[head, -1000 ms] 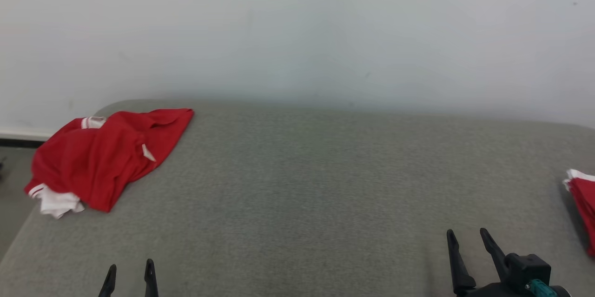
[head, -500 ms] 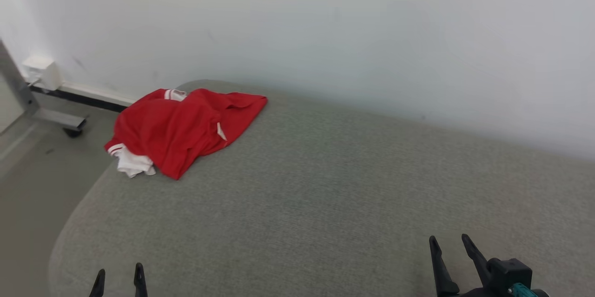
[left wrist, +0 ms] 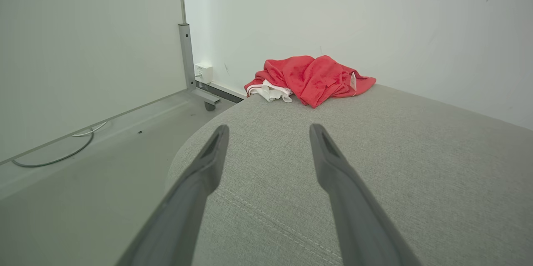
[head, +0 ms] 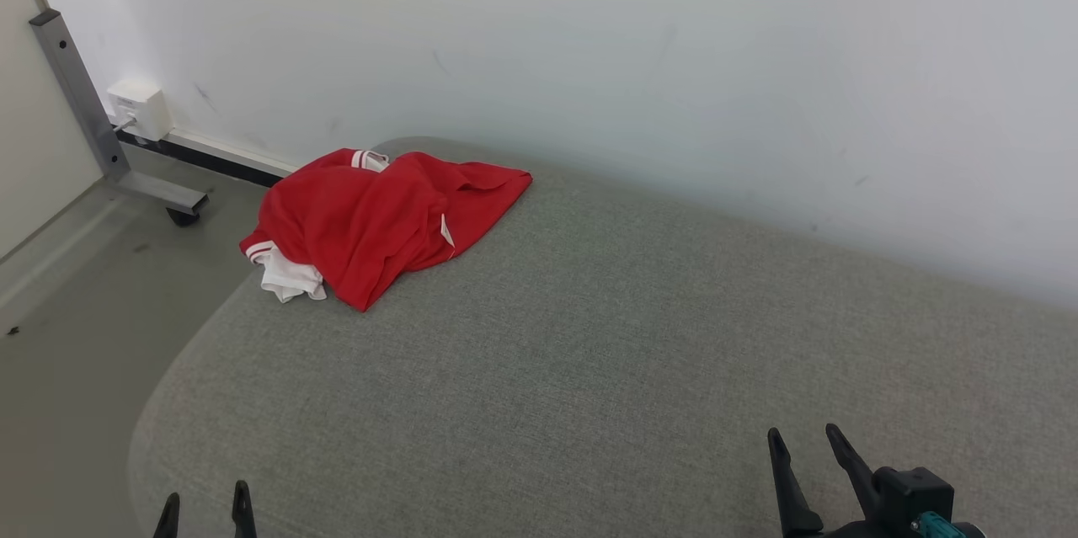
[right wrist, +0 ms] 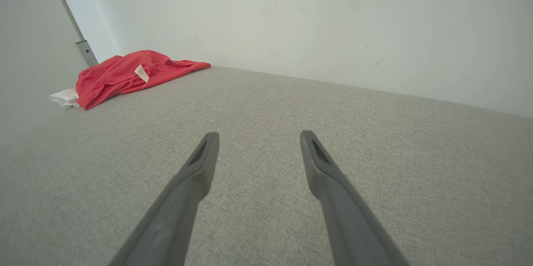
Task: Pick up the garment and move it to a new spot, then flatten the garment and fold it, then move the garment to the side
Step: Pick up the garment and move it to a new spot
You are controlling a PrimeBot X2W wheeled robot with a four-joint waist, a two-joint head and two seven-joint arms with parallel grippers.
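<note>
Head view: red garment [head: 370, 222] with white trim is seen crumpled at the far left corner of the grey padded surface [head: 589, 336], close to the wall [head: 589, 58]; a white part of it lies at the surface's left edge. Left gripper [head: 206, 507] is seen at the bottom left, fingers apart, nothing held; right gripper [head: 803, 431] is seen at the lower right, fingers apart, nothing held; both are well apart from the garment, with bare fabric between. A metal post [head: 80, 92] on a wheeled foot is seen on the floor [head: 67, 311] left of the surface; a white box [head: 139, 109] is mounted low on the wall just beside the post.

Left wrist view: the two fingers are spread with nothing between them, over the near left edge of the surface; contact with the fabric cannot be told. The garment is seen straight ahead at the far corner, white part at its left end. A stitched seam is seen in the fabric near the fingers; a cable [left wrist: 62, 155] lies on the floor along a pale panel [left wrist: 83, 41].

Right wrist view: the fingers are spread, empty, over bare fabric. The garment is seen far off at the upper left, against the wall; a white label [right wrist: 141, 73] is shown on its top.
</note>
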